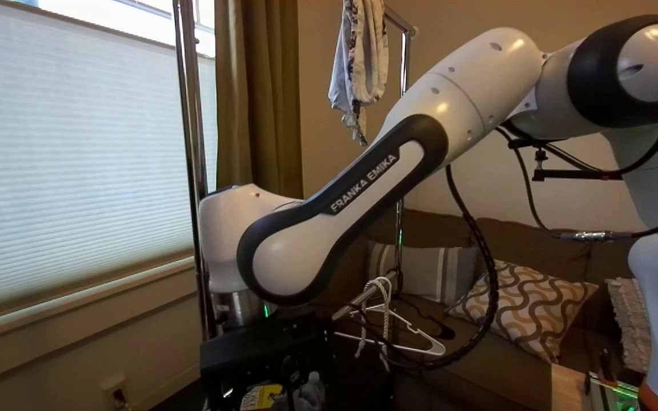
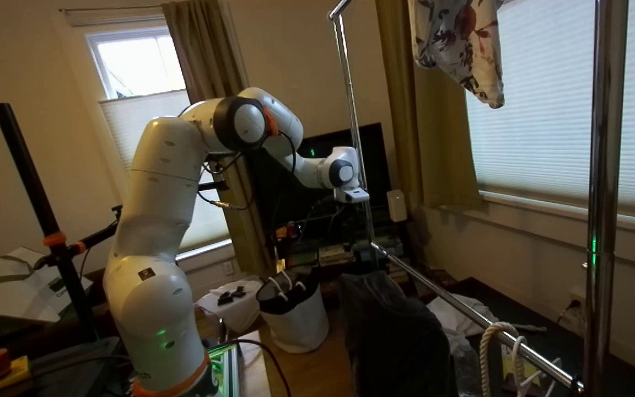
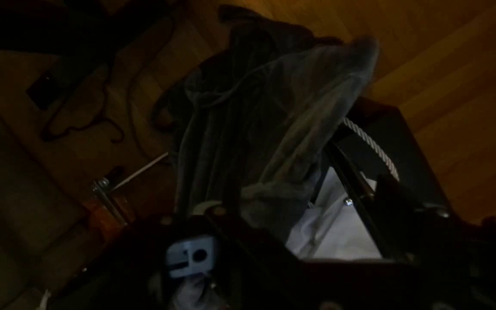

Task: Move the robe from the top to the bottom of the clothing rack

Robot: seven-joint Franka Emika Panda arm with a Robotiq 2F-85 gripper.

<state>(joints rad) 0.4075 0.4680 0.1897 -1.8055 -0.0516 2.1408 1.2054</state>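
Observation:
The robe is a dark grey, heavy garment beside the far end of the clothing rack's lower rail in an exterior view. What holds its top cannot be made out. In the wrist view the robe fills the middle, below and ahead of the gripper. The clothing rack has shiny posts and a lower rail; its post also shows in an exterior view. My gripper is open, its dark fingers spread apart with a dark pole and white cloth visible beyond the gap. Its fingertips are hidden in one exterior view.
A patterned garment hangs from the rack's top. A rope and white hanger are at the lower rail. A couch with pillows stands behind. A fabric basket sits on the floor. A window blind is close by.

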